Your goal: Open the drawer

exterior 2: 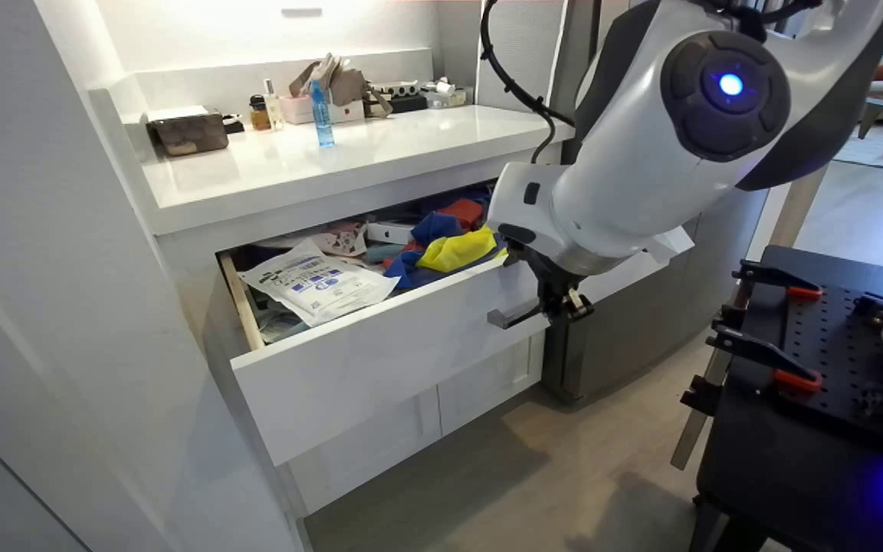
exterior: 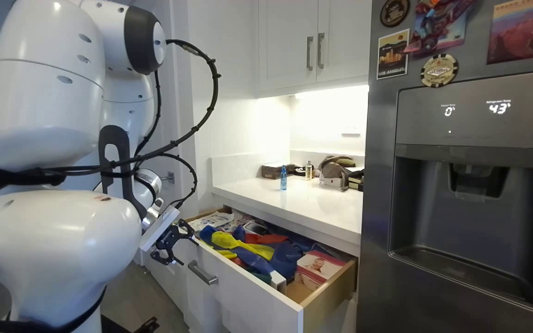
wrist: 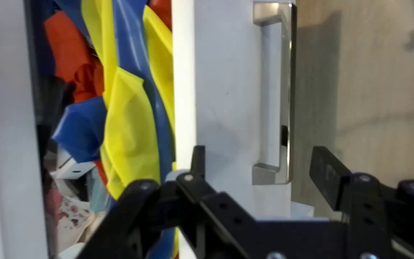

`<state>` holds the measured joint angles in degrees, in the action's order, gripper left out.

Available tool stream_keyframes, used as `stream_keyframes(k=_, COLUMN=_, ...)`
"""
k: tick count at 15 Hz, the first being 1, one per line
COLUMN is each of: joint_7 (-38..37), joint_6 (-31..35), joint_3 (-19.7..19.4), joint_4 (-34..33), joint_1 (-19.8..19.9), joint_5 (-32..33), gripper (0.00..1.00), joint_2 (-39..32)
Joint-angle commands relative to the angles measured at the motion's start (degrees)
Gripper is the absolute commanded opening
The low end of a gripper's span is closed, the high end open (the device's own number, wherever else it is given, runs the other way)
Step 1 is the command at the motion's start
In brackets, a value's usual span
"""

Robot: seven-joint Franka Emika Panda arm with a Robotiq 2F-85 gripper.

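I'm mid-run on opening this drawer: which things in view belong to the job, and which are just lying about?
Part of the job:
drawer, standing pulled out
silver bar handle
gripper, open

Just lying about:
blue bottle and brown pouch on the counter
white packet inside the drawer

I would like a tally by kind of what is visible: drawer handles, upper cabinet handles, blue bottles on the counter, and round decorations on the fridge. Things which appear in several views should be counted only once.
Drawer handle: 1
Upper cabinet handles: 2
Blue bottle: 1
Round fridge decorations: 2
Total: 6
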<state>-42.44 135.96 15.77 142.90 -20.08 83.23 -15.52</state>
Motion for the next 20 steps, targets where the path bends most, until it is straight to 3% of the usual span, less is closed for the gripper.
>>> stream_keyframes(k=1, joint_7=-3.5, joint_6=-5.8, joint_3=1.6, joint_4=1.3, joint_1=-0.4, joint_5=1.1, gripper=0.94, joint_2=4.2)
stream_keyframes(k=8, joint_7=3.4, joint_6=-4.1, joint_3=2.8, joint_4=2.7, joint_1=1.3, joint_5=-7.5, gripper=0.94, joint_2=10.8)
stream_keyframes(k=15, joint_7=20.7, joint_6=-1.1, joint_3=1.7, joint_4=3.4, joint_1=2.5, joint_5=-27.0, gripper=0.94, joint_2=16.4)
stream_keyframes(k=20, joint_7=33.6, joint_6=6.1, joint_3=-1.2, joint_4=6.6, joint_1=4.9, joint_5=-39.1, gripper=0.94, joint_2=21.8)
